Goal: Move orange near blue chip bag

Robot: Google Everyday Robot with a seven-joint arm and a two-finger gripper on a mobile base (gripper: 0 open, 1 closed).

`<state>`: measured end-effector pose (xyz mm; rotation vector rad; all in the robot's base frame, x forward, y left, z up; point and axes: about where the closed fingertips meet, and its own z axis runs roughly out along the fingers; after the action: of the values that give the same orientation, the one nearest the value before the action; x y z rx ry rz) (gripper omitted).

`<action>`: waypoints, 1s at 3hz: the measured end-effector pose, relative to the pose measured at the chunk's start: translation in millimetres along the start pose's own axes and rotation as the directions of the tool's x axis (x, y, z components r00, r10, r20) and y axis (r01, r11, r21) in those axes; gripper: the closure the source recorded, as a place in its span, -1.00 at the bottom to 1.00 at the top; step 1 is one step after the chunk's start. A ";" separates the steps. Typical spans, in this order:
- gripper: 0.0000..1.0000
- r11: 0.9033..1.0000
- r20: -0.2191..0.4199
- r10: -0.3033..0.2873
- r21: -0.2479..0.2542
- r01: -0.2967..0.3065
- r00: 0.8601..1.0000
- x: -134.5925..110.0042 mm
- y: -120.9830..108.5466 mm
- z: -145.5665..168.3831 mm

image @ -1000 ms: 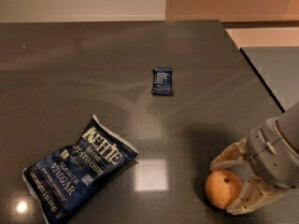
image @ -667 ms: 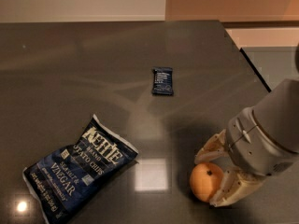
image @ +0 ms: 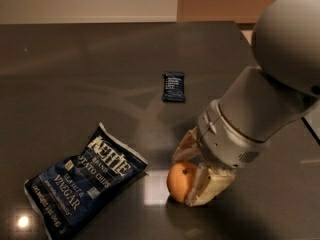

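Note:
The orange [image: 180, 181] is round with a small dark stem dimple and sits low at the dark table, right of the blue chip bag [image: 82, 182]. The bag is a large crinkled navy bag with white "Kettle" lettering and lies flat at the lower left. My gripper [image: 186, 175] reaches down from the right on a thick grey arm. Its tan fingers [image: 207, 185] sit on either side of the orange and hold it. A short gap of table separates the orange from the bag's right edge.
A small dark blue snack bar wrapper [image: 173, 86] lies flat at the middle of the dark table [image: 75, 79]. The table's right edge [image: 312, 129] runs behind my arm. A pale wall stands beyond the far edge.
My gripper has carried the orange leftward across the table, from the lower right toward the chip bag. My arm now fills more of the right side. The bag and wrapper have not moved.

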<state>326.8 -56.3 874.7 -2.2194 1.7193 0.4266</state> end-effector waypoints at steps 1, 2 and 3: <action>1.00 1.000 0.044 -0.021 0.007 0.020 0.999 -11.2 -15.7 8.8; 1.00 0.999 0.084 -0.049 0.020 0.047 0.995 -18.3 -26.9 16.9; 0.67 0.997 0.099 -0.073 0.027 0.070 0.992 -22.1 -33.2 26.0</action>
<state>352.5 -18.2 862.0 -2.1962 1.5813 0.4891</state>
